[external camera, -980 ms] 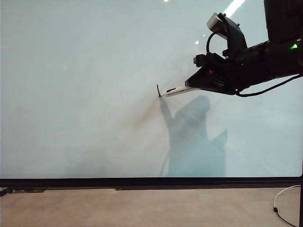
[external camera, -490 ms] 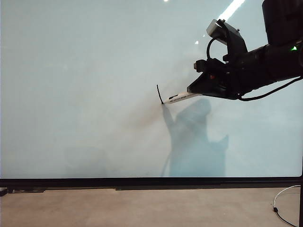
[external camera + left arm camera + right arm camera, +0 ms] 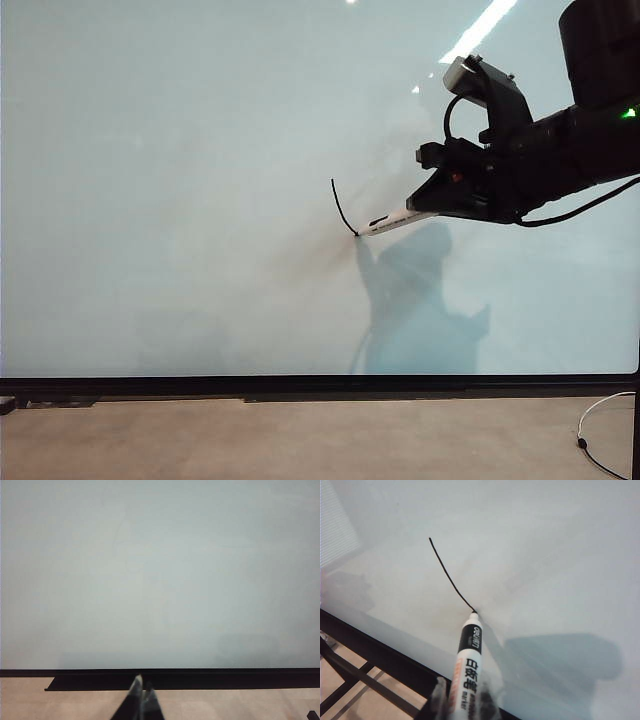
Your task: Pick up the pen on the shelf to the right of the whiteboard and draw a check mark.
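My right gripper (image 3: pixel 432 207) (image 3: pixel 465 700) is shut on the white pen (image 3: pixel 392 222) (image 3: pixel 468 662), whose dark tip touches the whiteboard (image 3: pixel 180 200) (image 3: pixel 545 555) near its middle. A thin black curved line (image 3: pixel 342 206) (image 3: pixel 449 575) runs from the upper left down to the tip: the short left stroke of the check mark. My left gripper (image 3: pixel 141 689) is shut with nothing in it, low in front of the whiteboard's (image 3: pixel 150 570) black bottom frame (image 3: pixel 175 672). It does not show in the exterior view. The shelf is out of view.
The board's black bottom frame (image 3: pixel 300 385) runs across the exterior view above a tan floor (image 3: pixel 300 440). A white cable (image 3: pixel 598 415) lies at the lower right. The right arm's shadow (image 3: pixel 420 300) falls on the board below the pen.
The right gripper has moved down and to the right with the pen, and the black line on the board has grown longer. The left arm has kept still.
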You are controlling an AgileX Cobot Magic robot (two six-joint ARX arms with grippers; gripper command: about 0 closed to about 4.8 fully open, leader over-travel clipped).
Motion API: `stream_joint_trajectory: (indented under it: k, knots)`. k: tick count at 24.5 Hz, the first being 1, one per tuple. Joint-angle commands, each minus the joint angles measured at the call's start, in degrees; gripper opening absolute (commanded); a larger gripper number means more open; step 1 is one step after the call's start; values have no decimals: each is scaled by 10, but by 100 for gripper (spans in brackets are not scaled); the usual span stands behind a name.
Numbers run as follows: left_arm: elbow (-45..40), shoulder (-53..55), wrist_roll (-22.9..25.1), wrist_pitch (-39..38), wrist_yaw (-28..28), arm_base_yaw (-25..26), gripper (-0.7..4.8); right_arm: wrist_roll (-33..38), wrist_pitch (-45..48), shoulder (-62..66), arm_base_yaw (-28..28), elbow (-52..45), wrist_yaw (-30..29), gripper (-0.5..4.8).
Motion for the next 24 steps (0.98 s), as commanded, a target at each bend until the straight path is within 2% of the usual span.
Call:
stream_joint_trajectory:
  k: [1,24]
  knots:
    - [2,0,2,7,0,0,-4,-2,24,-3,-1,-1,6,-3]
    - [2,0,2,7,0,0,-5,-26,35,-19,-1,-5,29,-3]
